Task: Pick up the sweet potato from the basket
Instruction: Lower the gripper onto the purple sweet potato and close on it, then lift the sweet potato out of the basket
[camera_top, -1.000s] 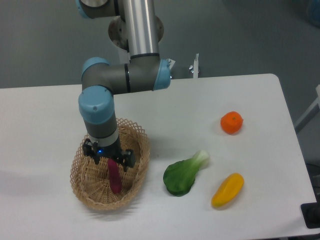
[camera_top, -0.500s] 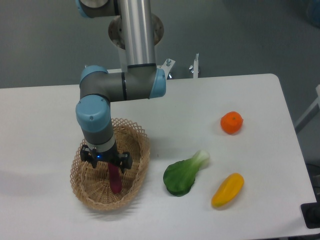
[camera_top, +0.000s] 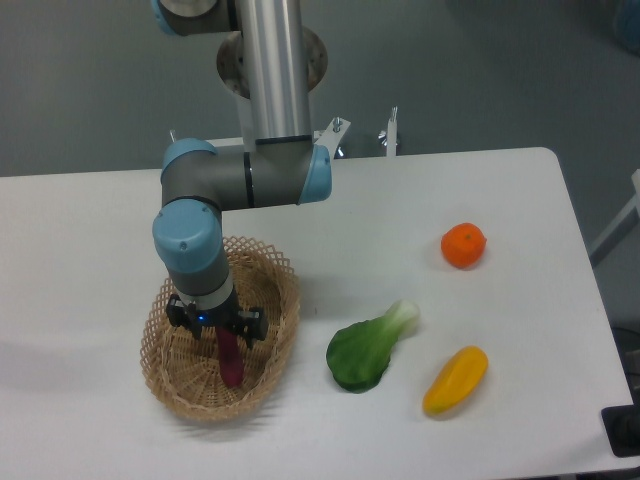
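Inside the oval tan wicker basket (camera_top: 270, 285), gripper (camera_top: 224, 341) dropped lower since a second ago, fingers still open around slim reddish-purple sweet potato (camera_top: 231, 362); grip and lift next.

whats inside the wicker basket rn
Inside the oval tan woven wicker basket lies one slim reddish-purple sweet potato. The end effector covers its upper end, so that part is hidden.

A lab: bare white table (camera_top: 400, 190), plain grey wall (camera_top: 480, 70), mounted robot arm (camera_top: 275, 90).
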